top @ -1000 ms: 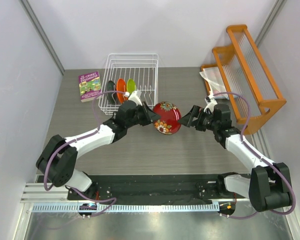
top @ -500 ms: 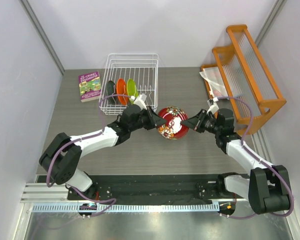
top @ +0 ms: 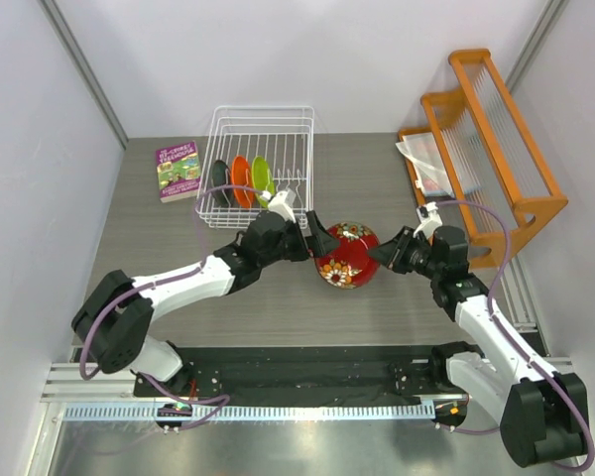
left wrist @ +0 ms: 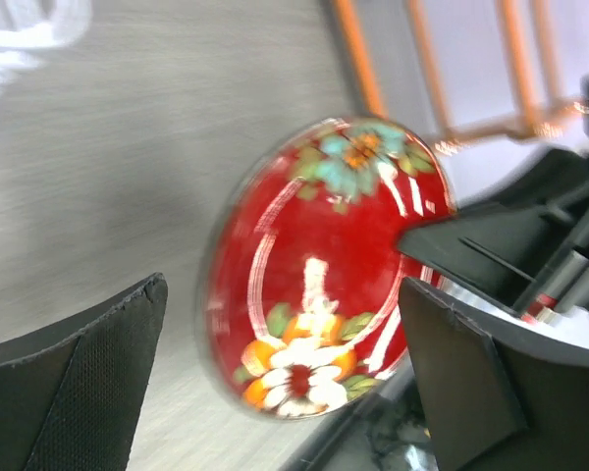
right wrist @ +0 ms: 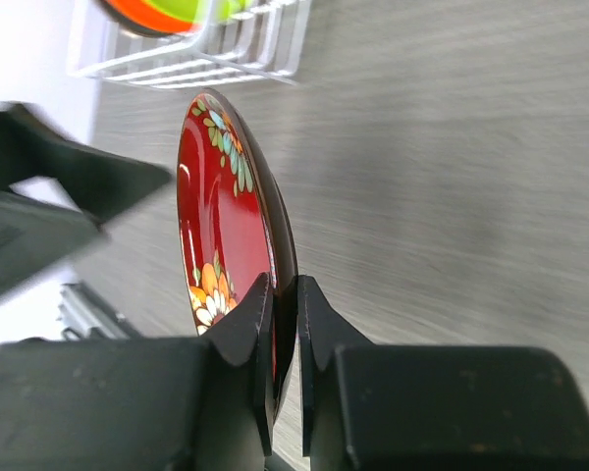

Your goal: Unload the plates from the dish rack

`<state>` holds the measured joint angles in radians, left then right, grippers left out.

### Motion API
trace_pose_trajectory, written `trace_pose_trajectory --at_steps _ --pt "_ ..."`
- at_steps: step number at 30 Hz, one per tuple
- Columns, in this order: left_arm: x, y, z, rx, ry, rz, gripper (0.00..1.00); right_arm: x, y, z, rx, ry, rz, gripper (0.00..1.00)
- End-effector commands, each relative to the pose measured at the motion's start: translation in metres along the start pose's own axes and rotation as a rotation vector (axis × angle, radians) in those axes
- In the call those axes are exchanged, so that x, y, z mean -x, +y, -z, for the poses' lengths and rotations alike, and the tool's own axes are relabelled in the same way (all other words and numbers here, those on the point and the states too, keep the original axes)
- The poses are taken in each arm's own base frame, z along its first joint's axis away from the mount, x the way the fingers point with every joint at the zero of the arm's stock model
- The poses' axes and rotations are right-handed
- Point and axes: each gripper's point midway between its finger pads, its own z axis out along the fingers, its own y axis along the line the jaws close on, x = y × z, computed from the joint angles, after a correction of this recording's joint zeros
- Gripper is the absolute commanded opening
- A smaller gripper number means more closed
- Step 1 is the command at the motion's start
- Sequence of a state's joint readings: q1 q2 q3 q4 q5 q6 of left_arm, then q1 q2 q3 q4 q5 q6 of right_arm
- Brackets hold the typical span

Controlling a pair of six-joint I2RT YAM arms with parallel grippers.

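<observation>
Black jaws of the right tool (right wrist: pixel 283 294) pinch shut on the rim of the dark red floral plate (right wrist: pixel 221 206), held on edge above the bench (top: pixel 377 169) at mid-frame. The left tool (left wrist: pixel 280 294) stands wide open on either side of it, gripping nothing. This looks like a hand-over step: next the left tool should back clear, then the right tool should tip the plate flat and set it down. The lime green plate (top: pixel 261 177), orange plate (top: pixel 240 178) and dark teal-grey plate (top: pixel 219 178) stand in the dish rack (top: pixel 263 117), upper left. Beside it lies a purple book (top: pixel 178 171), its cover lettering too small to read.
</observation>
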<state>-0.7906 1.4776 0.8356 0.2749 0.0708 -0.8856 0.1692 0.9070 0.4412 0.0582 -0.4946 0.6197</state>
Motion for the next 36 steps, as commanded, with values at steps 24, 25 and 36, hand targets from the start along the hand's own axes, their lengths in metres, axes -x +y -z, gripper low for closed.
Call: trace_pose_trajectory --at_steps 24,25,36 --pt "0.135 0.085 0.061 0.681 -0.356 -0.392 0.99 -0.018 -0.068 -0.043 -0.219 0.181 0.026 0.01" --pt "0.138 0.089 0.061 0.689 -0.359 -0.384 0.99 -0.025 -0.076 -0.043 -0.254 0.214 0.005 0.01" --pt "0.154 0.113 0.045 0.700 -0.347 -0.339 0.99 -0.031 -0.124 -0.036 -0.525 0.290 0.043 0.20"
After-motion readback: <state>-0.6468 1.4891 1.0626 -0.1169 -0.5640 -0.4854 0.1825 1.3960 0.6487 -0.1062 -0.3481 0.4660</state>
